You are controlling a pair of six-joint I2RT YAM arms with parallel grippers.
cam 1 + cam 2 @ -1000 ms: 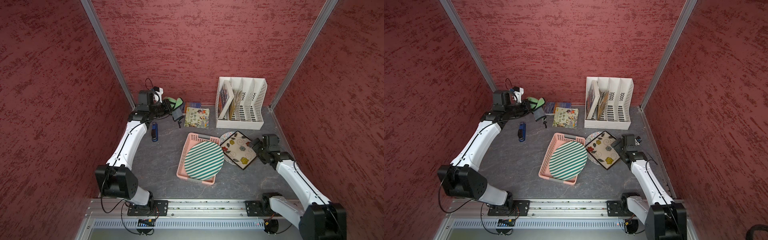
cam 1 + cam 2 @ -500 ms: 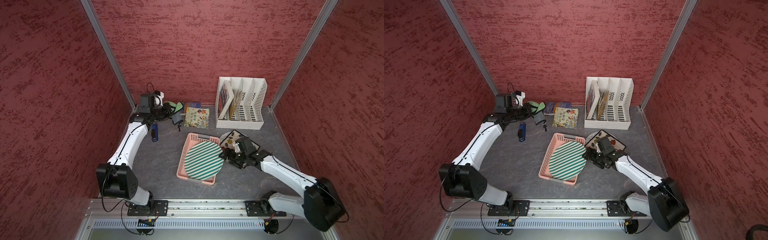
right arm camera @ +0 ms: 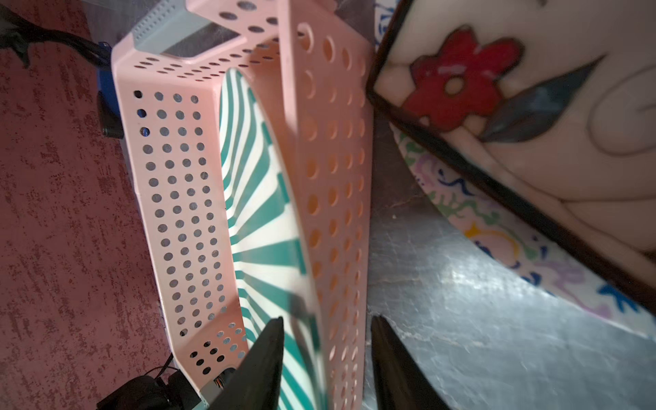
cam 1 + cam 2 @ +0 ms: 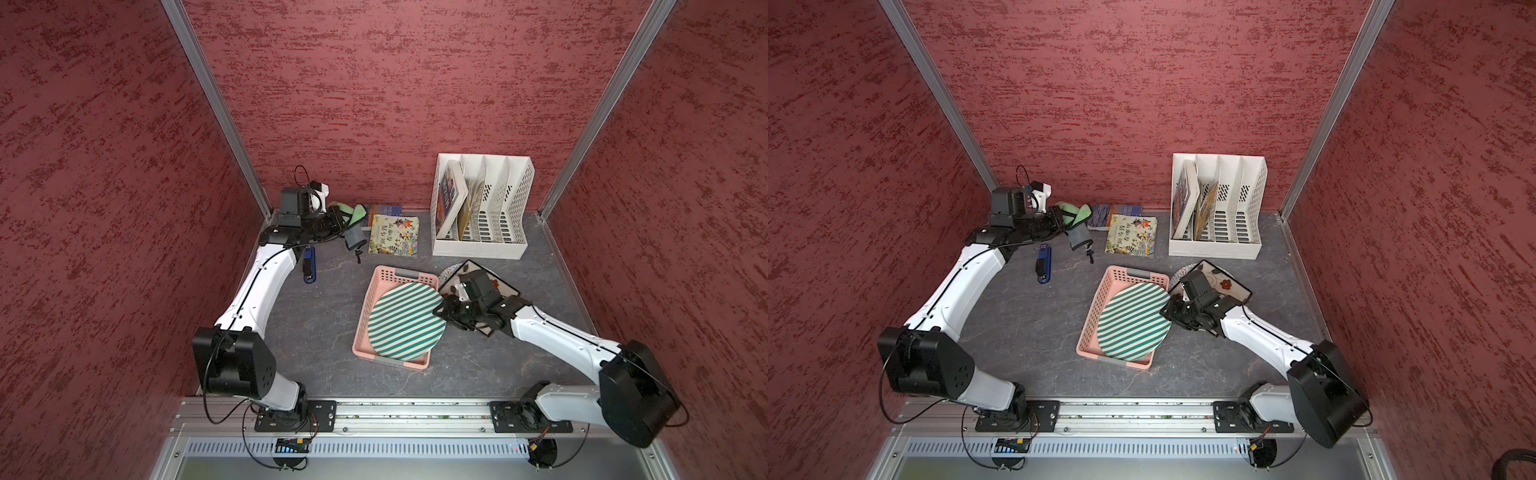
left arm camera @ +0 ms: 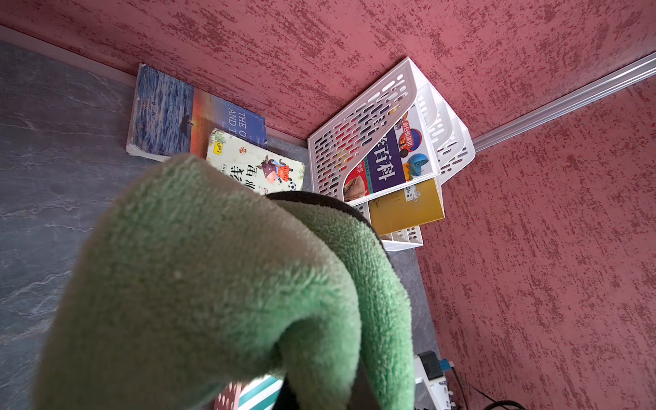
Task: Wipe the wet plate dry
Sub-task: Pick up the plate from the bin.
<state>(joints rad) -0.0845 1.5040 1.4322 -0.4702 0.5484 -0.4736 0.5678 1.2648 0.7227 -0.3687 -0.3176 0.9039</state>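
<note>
Two hands, two jobs. My left hand [image 4: 344,222] is closed tight on the green cloth [image 5: 213,284], up at 11 o'clock on the tabletop [image 4: 324,311], ready for wiping; the striped plate [image 4: 405,322] leans in the pink basket [image 4: 386,274] near centre; my right hand [image 3: 326,355] sits at the plate's 3 o'clock rim, jaws part-open astride rim and basket wall; nothing gripped yet; I judge it means to lift the plate clear.
</note>
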